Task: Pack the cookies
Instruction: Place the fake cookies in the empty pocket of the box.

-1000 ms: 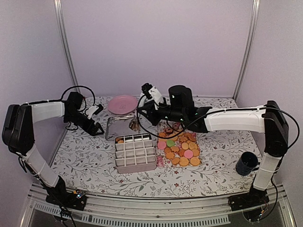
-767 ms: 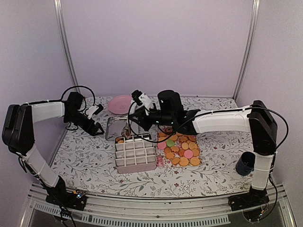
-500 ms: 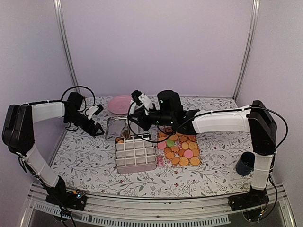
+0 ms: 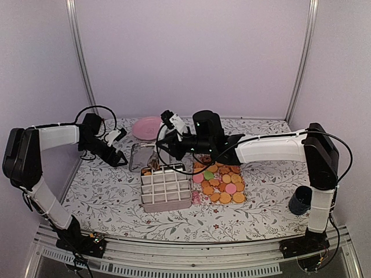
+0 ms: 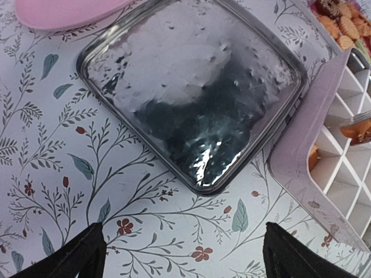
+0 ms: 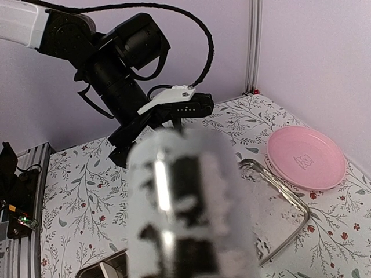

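The cookies [image 4: 220, 182] lie in a flat cluster on the floral worktop [image 4: 104, 191], just right of a pink divided box [image 4: 166, 202]. Most are golden-orange, with a few pink, 1 green and some dark brown at the far edge. At least 1 orange cookie already sits in the box's far-left compartment [image 4: 146, 172]. In the left wrist view, orange cookies also show in compartments along the box's rim [image 5: 301, 150].

The right hand [image 4: 160, 142] reaches in from the right, across the far side of the cluster, and hangs over the box's far-left corner with something brown at its tip. Its own camera is blocked by a blurred shape close to the lens. This hand is slightly open, but I cannot tell whether it grips a cookie.

Just beyond the box lies a shiny square tray [image 4: 142, 155]. A pink plate [image 4: 149, 127] sits farther back.

The left hand [image 4: 117, 157] hovers left of the tray, its 2 fingertips [image 5: 81, 255] spread wide with nothing between them.

A dark cup [image 4: 301, 200] stands well apart at the near right.
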